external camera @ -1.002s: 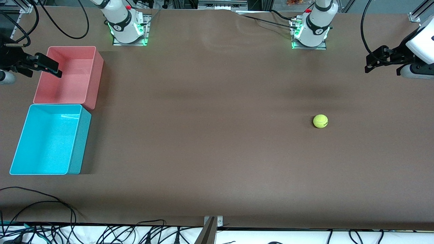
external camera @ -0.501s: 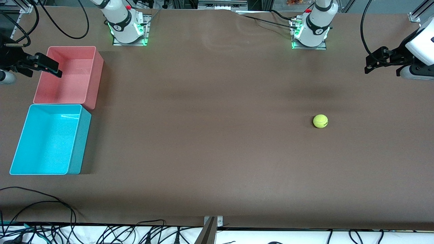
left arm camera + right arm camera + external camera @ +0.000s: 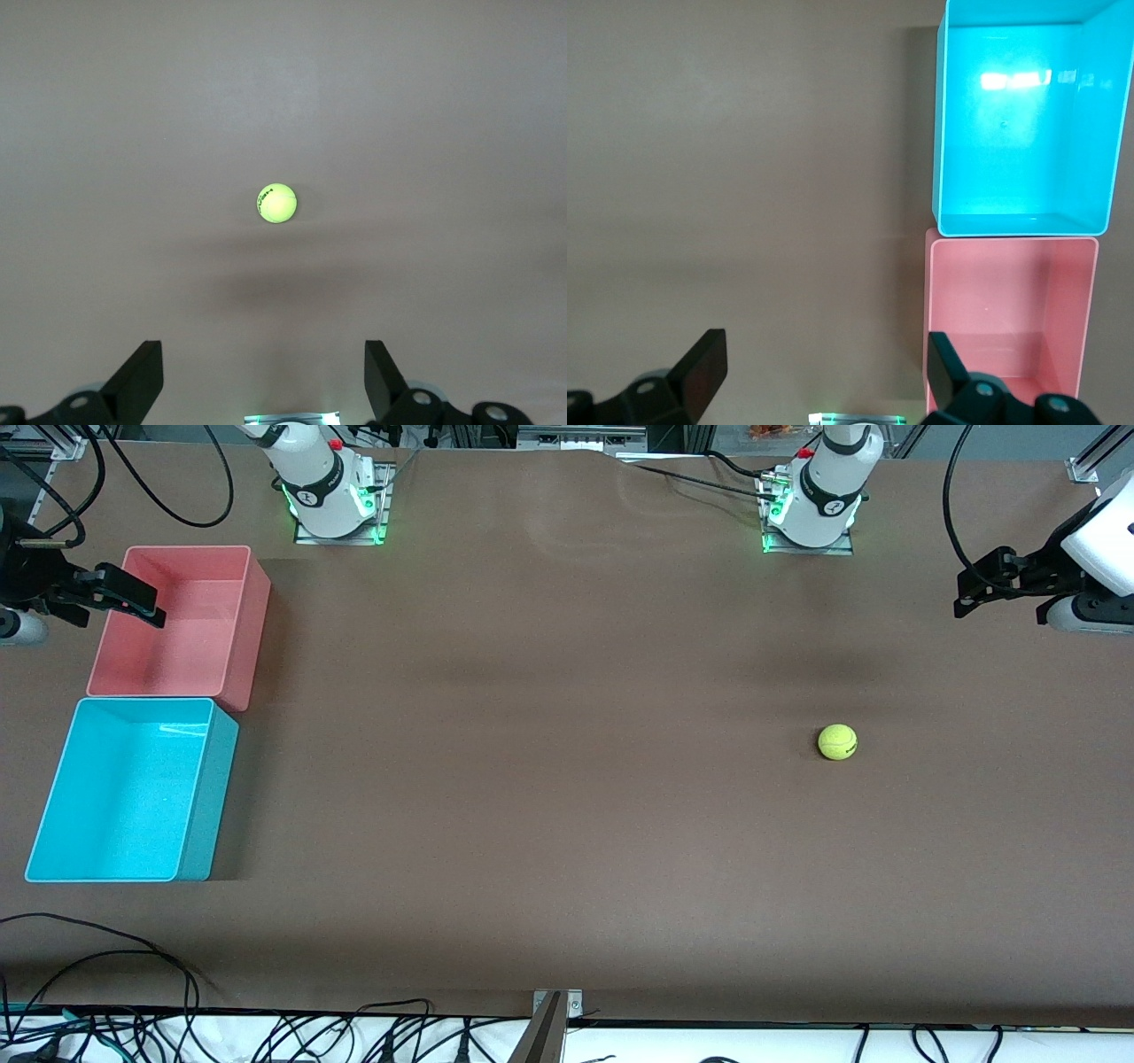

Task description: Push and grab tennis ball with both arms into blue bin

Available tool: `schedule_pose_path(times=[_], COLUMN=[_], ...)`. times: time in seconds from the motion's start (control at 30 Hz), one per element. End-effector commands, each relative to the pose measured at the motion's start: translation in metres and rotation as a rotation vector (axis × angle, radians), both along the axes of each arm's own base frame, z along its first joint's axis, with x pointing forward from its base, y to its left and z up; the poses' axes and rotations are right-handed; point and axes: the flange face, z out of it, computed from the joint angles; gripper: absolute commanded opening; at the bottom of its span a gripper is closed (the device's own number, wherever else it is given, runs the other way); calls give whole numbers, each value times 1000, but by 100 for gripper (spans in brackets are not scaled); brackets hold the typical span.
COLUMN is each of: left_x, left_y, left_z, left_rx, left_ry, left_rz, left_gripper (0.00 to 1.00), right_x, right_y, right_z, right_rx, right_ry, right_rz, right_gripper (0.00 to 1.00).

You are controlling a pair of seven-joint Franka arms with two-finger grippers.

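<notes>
Tennis ball (image 3: 837, 742): it lies on the bare brown tabletop (image 3: 549, 779), toward my left arm's end, roughly midway between the edge where my bases stand and the edge nearest the front camera. A dark mark shows on its side. Nothing touches it. In my left wrist view the ball (image 3: 276, 203) sits alone on the surface, well clear of my fingers.

Left gripper (image 3: 974, 589): it hangs in the air over the tabletop's edge at my left arm's end, well apart from the ball. The 2 fingers (image 3: 137, 381) are spread wide and empty.

Blue bin (image 3: 53, 797): it stands at the corner of the tabletop at my right arm's end, nearest the front camera. It is upright, open side up, with nothing visible inside. The ball and this bin are at the 2 ends of the tabletop, well apart. In my right wrist view the blue bin (image 3: 957, 115) shows a glossy floor with a bright reflection.

Pink-red bin (image 3: 239, 602): it stands just beside the blue bin, farther from the front camera, with the short sides of the 2 bins touching or nearly so. It is also empty as far as I can see.

Right gripper (image 3: 124, 600): it hangs over the pink-red bin's rim at the tabletop's end. Its 2 fingers (image 3: 700, 367) are released, wide apart, holding nothing.
</notes>
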Motion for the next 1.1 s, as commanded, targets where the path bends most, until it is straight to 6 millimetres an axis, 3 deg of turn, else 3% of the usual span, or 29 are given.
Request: schedule_pose_path(times=[0.0,1.07], left_x=[4,4], left_y=[2,2], left_z=[6,7], left_rx=[11,10], left_ry=[-10,-13], left_rz=[7,9], left_gripper=[100,100], right_x=[1,-1], right_y=[10,11], right_z=[5,5], right_rx=[-8,-9], right_ry=[2,11], right_rz=[15,29], right_gripper=[100,100])
